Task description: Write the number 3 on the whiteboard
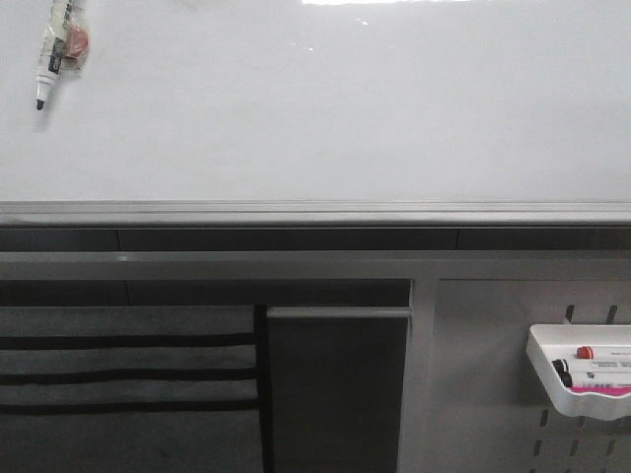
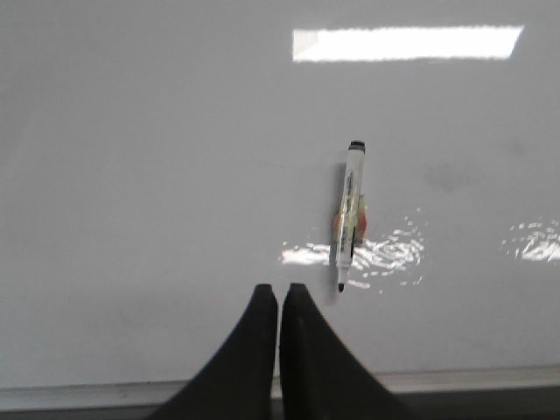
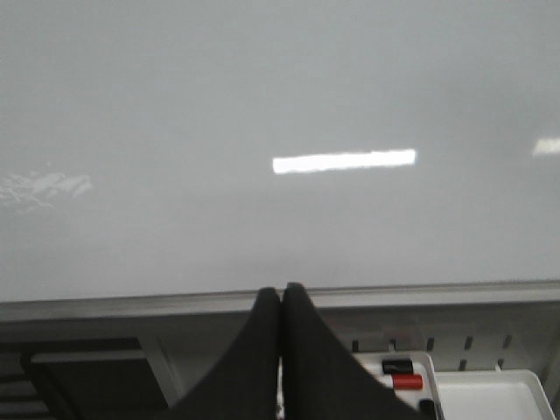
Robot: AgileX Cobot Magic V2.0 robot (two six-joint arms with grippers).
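1. The whiteboard (image 1: pixel 325 108) fills the upper half of the front view, glossy and white, with its grey bottom rail (image 1: pixel 315 212) running the full width of the frame.
2. No drawn digit shows anywhere on the board in any view; its surface carries only light reflections.
3. A marker (image 1: pixel 51 54) hangs against the board in the upper left of the front view, tip pointing down, with a small reddish piece beside its barrel.
4. In the left wrist view the same marker (image 2: pixel 348 214) stands near the centre, just right of the fingertips and apart from them.
5. The left gripper (image 2: pixel 279 293) has its two black fingers pressed together, holding nothing.
6. The right gripper (image 3: pixel 281 293) is likewise closed tight and empty, at the bottom centre of its view, in front of the board's rail.
7. A white tray (image 1: pixel 552 389) on the perforated panel (image 1: pixel 473 394), lower right of the front view, holds markers with red and black caps.
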